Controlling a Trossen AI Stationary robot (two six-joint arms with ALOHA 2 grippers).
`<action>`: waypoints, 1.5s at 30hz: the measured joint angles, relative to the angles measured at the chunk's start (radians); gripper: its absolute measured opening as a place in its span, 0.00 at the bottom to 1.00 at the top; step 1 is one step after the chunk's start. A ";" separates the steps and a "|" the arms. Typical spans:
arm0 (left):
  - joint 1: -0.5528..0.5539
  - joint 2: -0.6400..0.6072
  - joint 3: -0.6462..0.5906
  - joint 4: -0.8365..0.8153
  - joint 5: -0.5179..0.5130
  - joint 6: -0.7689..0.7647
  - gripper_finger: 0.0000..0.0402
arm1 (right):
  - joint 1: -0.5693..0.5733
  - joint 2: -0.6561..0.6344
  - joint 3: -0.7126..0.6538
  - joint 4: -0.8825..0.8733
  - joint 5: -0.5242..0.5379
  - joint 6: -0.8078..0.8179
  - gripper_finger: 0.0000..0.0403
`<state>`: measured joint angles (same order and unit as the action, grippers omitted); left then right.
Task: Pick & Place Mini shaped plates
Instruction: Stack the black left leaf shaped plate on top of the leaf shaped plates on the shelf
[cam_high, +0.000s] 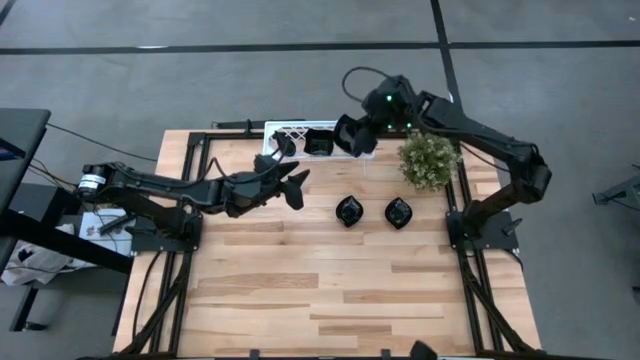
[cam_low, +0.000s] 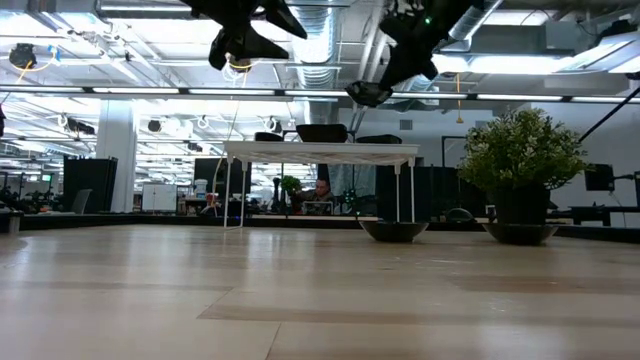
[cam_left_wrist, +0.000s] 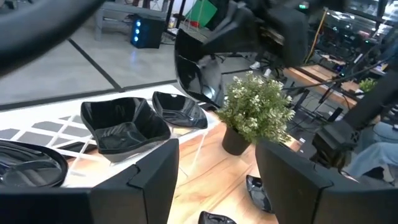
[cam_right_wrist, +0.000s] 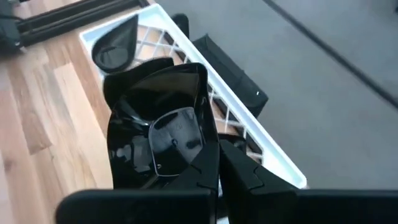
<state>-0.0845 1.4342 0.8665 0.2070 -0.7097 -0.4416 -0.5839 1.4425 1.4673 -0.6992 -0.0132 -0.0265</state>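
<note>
Black right tool (cam_right_wrist: 214, 171) pinches a square plate (cam_right_wrist: 158, 134); left tool (cam_high: 297, 186) open, empty

We see a grey floor (cam_high: 300, 90) around the wooden table (cam_high: 320, 290), crossed by dark lines (cam_high: 200, 48). A dark desk edge (cam_high: 20, 150) sits at left. In the low view, an open office hall lies beyond: white ceiling with ducts (cam_low: 320, 45) and strip lights (cam_low: 150, 91), a white column (cam_low: 125, 155) at left, and dark partitions (cam_low: 90, 185); a white rack on thin legs (cam_low: 320, 153) stands on the wooden table at centre. A person (cam_low: 320, 192) sits far back at a screen. Lighting is even and bright.
</note>
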 joint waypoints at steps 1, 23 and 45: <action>-0.004 0.000 0.000 0.000 0.000 0.000 0.53 | -0.020 0.001 0.000 -0.008 -0.022 0.003 0.00; -0.016 0.001 -0.108 0.096 0.126 0.042 0.51 | -0.189 0.134 0.002 0.001 -0.251 -0.009 0.00; -0.014 0.001 -0.112 0.104 0.124 0.043 0.51 | -0.194 0.149 0.014 -0.109 -0.252 0.045 0.00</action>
<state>-0.0986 1.4353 0.7544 0.3111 -0.5861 -0.3988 -0.7784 1.5917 1.4818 -0.8085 -0.2649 0.0189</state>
